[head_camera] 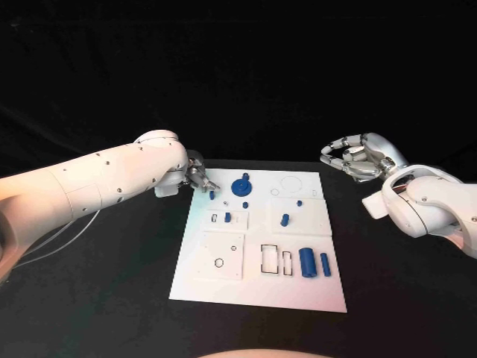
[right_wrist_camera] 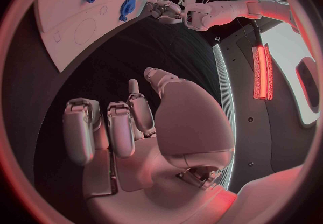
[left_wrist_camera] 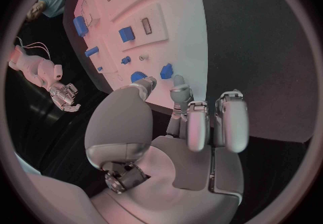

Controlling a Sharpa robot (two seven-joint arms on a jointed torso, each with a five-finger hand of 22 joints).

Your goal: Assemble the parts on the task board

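Left hand (head_camera: 199, 179) fingers (left_wrist_camera: 180, 93) spread apart, empty, tips just beside a small blue part (left_wrist_camera: 166, 71) at the task board (head_camera: 260, 287) corner.

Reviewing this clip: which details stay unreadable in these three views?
- Left hand, head view: its own forearm hides only the wrist; the fingers are visible just beside the small blue part by the task board edge.
- Same spot, left wrist view: the fingers overlap that part; a grasp cannot be confirmed.
- Board outlines, head view: too small to read.
- Right hand: curled, off the board, apparently empty.
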